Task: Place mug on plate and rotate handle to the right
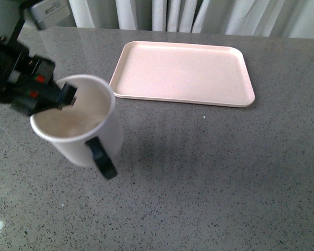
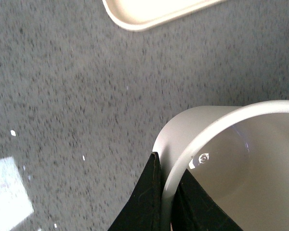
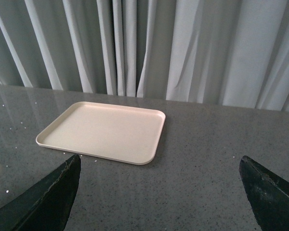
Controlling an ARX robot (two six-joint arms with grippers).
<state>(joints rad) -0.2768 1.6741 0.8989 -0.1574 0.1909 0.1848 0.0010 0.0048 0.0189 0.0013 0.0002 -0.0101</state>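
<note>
While the grey speckled countertop (image 1: 209, 172) fills the scene, the pale pink plate (image 1: 183, 73) lies flat toward its far side. The cream mug (image 1: 107, 130) is tilted, nearer the camera and left of the plate, clearly apart from it, with its black handle (image 1: 102, 157) facing the camera. The left gripper (image 1: 69, 97) pinches the mug's rim, one finger inside and one outside. The right gripper (image 3: 159, 202) is spread wide, holding nothing.

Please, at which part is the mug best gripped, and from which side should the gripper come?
Grip the rim wall opposite the handle, coming from above. The mug is wide and open on top, so the jaws fit one inside and one outside its thin wall, as the left gripper holds it now. That probably leaves the handle free for turning.
</note>
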